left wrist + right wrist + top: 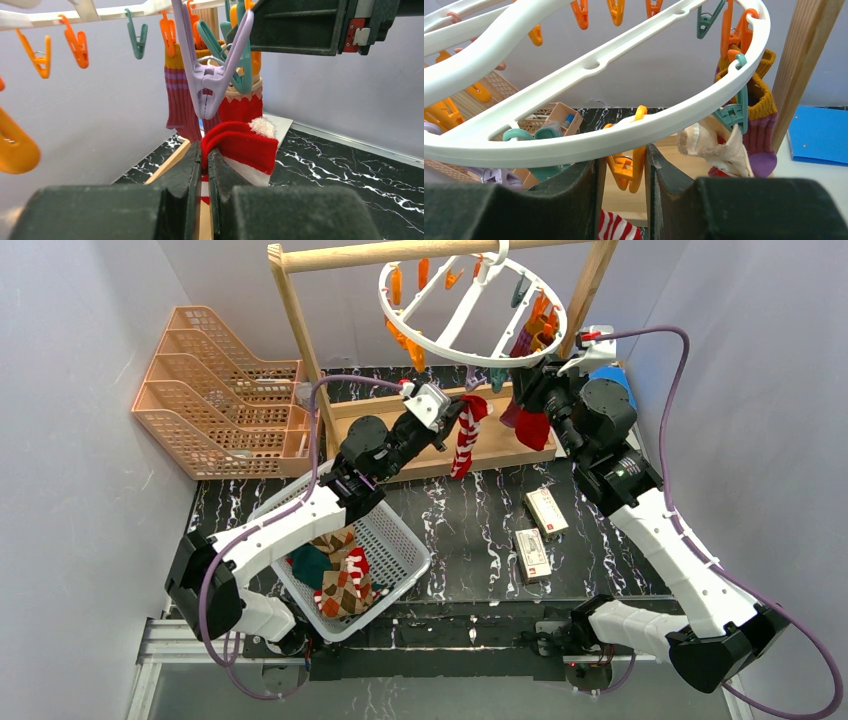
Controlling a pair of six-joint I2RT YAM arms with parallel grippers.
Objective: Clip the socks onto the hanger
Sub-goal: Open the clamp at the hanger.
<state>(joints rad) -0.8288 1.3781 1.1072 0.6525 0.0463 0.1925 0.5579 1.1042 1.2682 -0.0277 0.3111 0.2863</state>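
The left pincer [204,153] is closed on the cuff of a red-and-white sock [245,142], held up under the hanger [589,141] with its striped leg hanging toward the counter [470,530]. The right pincer [623,159] stands narrow about an orange clip [626,172] on the near rim. Whether it is pressing the clip open, I cannot tell. The main risk, I judge, is the hanger itself. It hangs from a hook, so any push from the sock or either arm could swing the ring and carry the clip away from the cuff. The cuff also looks folded and bulky at the grip, and a thick wad may not slide between the clip's tips, or may be caught only by an edge and slip out once let go. If the right fingers slide off the clip, it would snap shut on nothing. A lilac clip [210,85] dangles just above the cuff and could snag the fabric or take it by mistake. The two pincers work close together, so they might knock each other. A maroon sock [179,100] hung beside them could be tugged loose. A dropped sock would likely land on the counter, away from the basket [400,540].
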